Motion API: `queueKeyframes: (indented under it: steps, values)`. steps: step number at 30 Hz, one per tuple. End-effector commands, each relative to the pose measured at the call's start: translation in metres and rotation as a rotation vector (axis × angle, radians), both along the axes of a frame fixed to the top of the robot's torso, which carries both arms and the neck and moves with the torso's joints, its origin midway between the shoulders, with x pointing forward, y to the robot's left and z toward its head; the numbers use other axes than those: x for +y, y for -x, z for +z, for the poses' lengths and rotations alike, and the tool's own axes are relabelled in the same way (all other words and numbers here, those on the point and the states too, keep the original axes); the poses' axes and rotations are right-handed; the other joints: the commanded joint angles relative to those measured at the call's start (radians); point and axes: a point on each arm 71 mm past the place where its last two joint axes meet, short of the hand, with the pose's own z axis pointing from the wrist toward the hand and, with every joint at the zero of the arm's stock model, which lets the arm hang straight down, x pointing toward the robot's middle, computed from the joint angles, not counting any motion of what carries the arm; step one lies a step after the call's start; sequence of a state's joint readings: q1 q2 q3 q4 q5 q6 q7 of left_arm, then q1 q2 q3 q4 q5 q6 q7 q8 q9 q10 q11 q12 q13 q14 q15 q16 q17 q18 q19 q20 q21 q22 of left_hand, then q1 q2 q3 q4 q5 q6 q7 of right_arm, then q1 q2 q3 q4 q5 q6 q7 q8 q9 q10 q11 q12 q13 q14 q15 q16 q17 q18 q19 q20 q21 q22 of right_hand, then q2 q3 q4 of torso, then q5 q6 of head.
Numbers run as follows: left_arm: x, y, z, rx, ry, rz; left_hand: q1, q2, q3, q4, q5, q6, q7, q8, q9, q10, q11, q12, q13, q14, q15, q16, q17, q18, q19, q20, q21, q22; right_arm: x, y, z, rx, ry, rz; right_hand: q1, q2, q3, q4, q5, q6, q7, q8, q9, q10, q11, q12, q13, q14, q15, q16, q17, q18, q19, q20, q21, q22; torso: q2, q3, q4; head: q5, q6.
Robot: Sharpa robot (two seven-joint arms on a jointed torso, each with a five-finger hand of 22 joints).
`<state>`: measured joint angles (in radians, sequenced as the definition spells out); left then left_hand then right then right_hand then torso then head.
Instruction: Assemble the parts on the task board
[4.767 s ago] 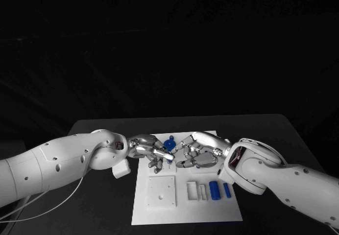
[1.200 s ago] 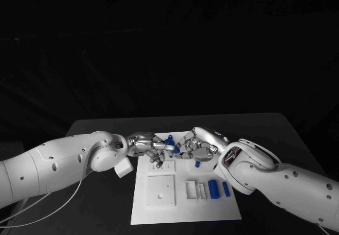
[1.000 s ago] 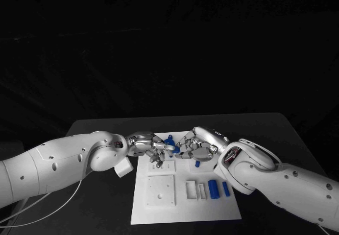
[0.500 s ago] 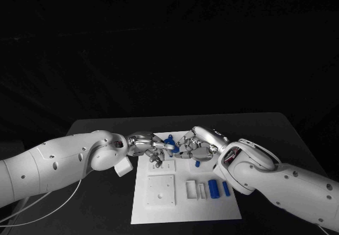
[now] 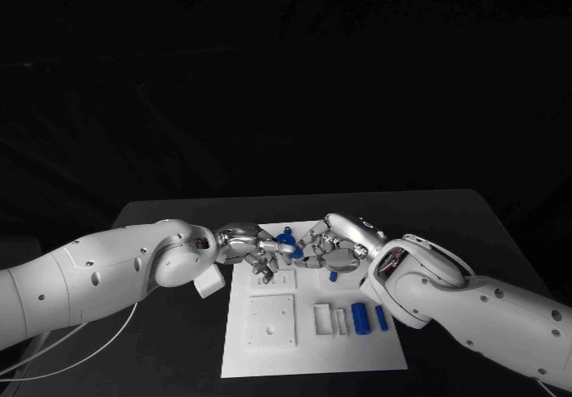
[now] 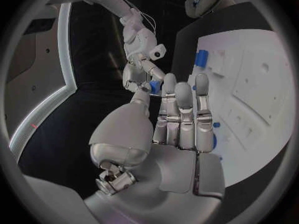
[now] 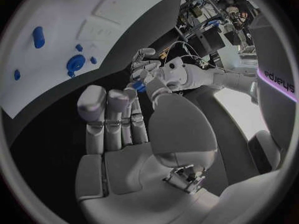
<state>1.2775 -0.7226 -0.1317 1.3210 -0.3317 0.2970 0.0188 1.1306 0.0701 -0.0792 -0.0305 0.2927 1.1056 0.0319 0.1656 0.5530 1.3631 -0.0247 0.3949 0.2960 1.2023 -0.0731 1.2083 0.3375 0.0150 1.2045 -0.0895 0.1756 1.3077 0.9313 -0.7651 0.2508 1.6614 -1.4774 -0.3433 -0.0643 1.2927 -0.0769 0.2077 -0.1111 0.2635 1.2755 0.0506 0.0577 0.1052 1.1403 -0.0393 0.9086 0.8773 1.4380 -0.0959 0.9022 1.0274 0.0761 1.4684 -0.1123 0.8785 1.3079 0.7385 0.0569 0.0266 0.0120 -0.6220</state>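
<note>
Over the far end of the white task board (image 5: 310,356), my left hand (image 5: 250,250) and right hand (image 5: 334,246) meet fingertip to fingertip. A small blue part (image 5: 286,242) sits between them. In the left wrist view this blue part (image 6: 154,87) sits at the right hand's fingertips, and the left hand's nearest fingertip is beside it. In the right wrist view the blue part (image 7: 138,86) lies at the right hand's thumb and fingertip, with the left hand (image 7: 148,67) on it. The remaining fingers of both hands are bent.
Two blue cylinders (image 5: 361,318) (image 5: 383,320) lie on the board near my right forearm, beside a white block (image 5: 324,320). A small blue piece (image 5: 332,278) stands under the right hand. A round blue part (image 7: 76,63) and a blue peg (image 7: 39,36) sit on the board (image 7: 44,92).
Since nearly five seconds ago the right hand has moved only a little closer to the left hand. Over the last second both hands stay almost still.
</note>
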Motion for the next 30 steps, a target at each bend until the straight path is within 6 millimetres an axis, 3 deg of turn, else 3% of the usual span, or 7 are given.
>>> queueKeyframes:
  steps: [1,7,14,22,30]
  values:
    - [-0.0022,0.0004,0.0006,0.001,0.004,-0.004,0.002,0.009,0.006,-0.001,0.005,-0.002,0.002,0.004,0.001,-0.006,-0.001,0.004,0.001,-0.006,-0.001,0.004,-0.001,-0.015,0.005,-0.002,-0.003,0.018,0.002,0.0012,-0.0013,0.014,0.01,0.022,0.002,0.003,0.002,0.005,0.004,0.022,-0.019,0.006,0.0,0.003,-0.003,-0.006,0.002,0.004,-0.003,-0.004,0.001,-0.013,0.017,-0.006,0.0,0.11,0.0,-0.0008,0.0004,0.0,0.0]
    - [-0.0032,0.0009,0.001,0.0,0.01,-0.01,0.002,0.014,0.008,-0.009,0.017,-0.001,0.002,0.005,0.001,-0.007,-0.001,0.001,-0.002,-0.008,-0.001,0.004,-0.002,-0.015,0.004,-0.001,-0.004,0.018,0.0023,0.0008,-0.0024,0.022,0.018,0.023,0.003,0.003,0.001,0.005,0.004,0.021,-0.019,0.006,-0.001,0.003,-0.003,-0.006,0.002,0.003,-0.003,-0.006,0.0,-0.013,0.017,-0.005,-0.001,0.11,0.0,-0.001,0.0005,0.0,-0.001]
    - [-0.0038,0.0011,0.0009,0.002,0.01,-0.012,0.009,0.026,0.025,-0.031,0.065,-0.004,0.0,0.004,-0.002,-0.005,-0.001,-0.005,-0.008,-0.007,-0.001,0.005,-0.002,-0.015,0.004,-0.002,-0.002,0.019,0.0038,0.0005,-0.0029,0.025,0.019,0.025,0.003,0.003,0.001,0.005,0.004,0.021,-0.019,0.006,-0.001,0.003,-0.003,-0.006,0.002,0.003,-0.003,-0.006,0.0,-0.013,0.017,-0.005,-0.001,0.11,0.0,-0.0003,-0.0001,0.001,-0.001]
    - [-0.0045,0.0017,0.0006,0.006,0.009,-0.02,-0.005,0.028,0.032,-0.043,0.068,-0.007,0.002,0.0,-0.007,-0.006,0.001,-0.015,-0.015,-0.008,0.0,0.005,-0.003,-0.015,0.002,-0.001,-0.001,0.018,0.0047,0.0,-0.0031,0.025,0.018,0.024,0.005,0.004,0.0,0.005,0.004,0.022,-0.019,0.006,-0.002,0.003,-0.003,-0.007,0.004,0.004,-0.003,-0.005,0.002,-0.014,0.017,-0.005,0.0,0.11,0.0,-0.0005,0.001,0.0,-0.002]
    - [-0.0055,0.0024,-0.0003,0.016,-0.001,-0.027,-0.016,0.03,0.037,-0.043,0.077,-0.007,0.009,-0.022,-0.046,-0.007,0.005,-0.033,-0.027,-0.01,0.003,0.006,-0.003,-0.015,0.002,0.001,-0.001,0.018,0.0055,-0.0001,-0.0029,0.022,0.015,0.024,0.005,0.004,0.0,0.005,0.004,0.022,-0.019,0.006,-0.002,0.003,-0.003,-0.007,0.004,0.004,-0.003,-0.005,0.002,-0.014,0.017,-0.005,0.0,0.11,0.0,0.0002,0.0004,0.001,-0.002]
